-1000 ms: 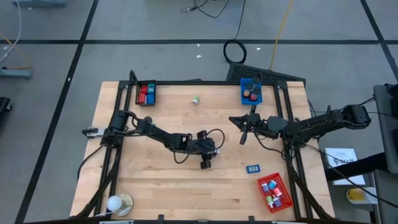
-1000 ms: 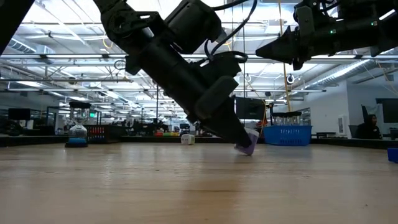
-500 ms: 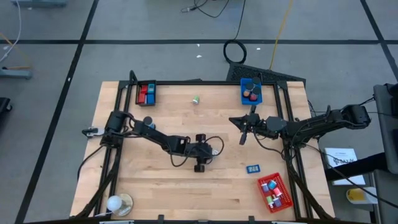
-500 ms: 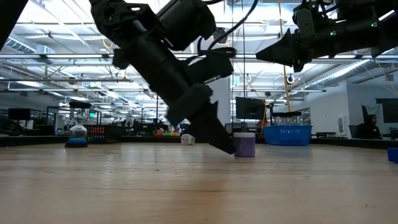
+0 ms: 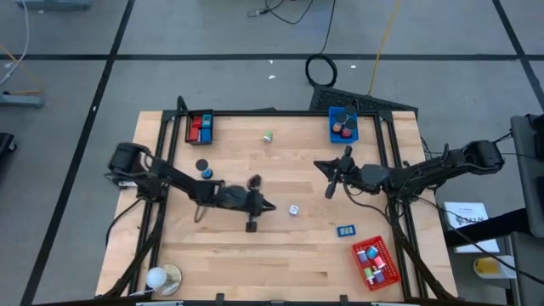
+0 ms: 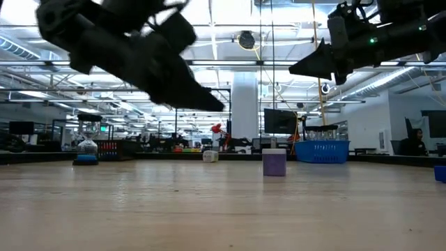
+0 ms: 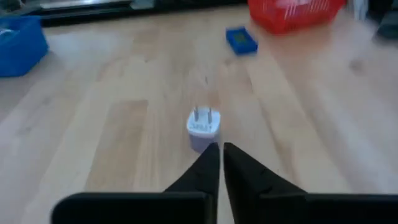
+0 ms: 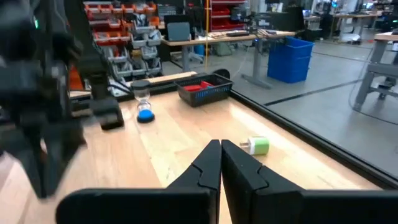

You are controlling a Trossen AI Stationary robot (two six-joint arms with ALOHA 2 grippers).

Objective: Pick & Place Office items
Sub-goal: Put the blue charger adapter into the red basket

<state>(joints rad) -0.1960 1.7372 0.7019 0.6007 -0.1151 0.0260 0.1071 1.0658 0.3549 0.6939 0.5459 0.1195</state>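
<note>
Small white-and-purple plug block point(image 7: 203, 126) sits straight ahead of the empty, closed left end effector point(image 7: 220, 160), prongs probably up; right end effector point(image 5: 332, 184) closed too, farther off.

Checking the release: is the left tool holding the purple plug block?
No, the purple plug block stands alone on the table, ahead of the shut left tool.

Wooden table point(image 5: 170, 246), purple plug point(image 5: 293, 209), blue block point(image 5: 346, 230), red tray point(image 5: 376, 263), blue tray point(image 5: 343, 125)
</note>
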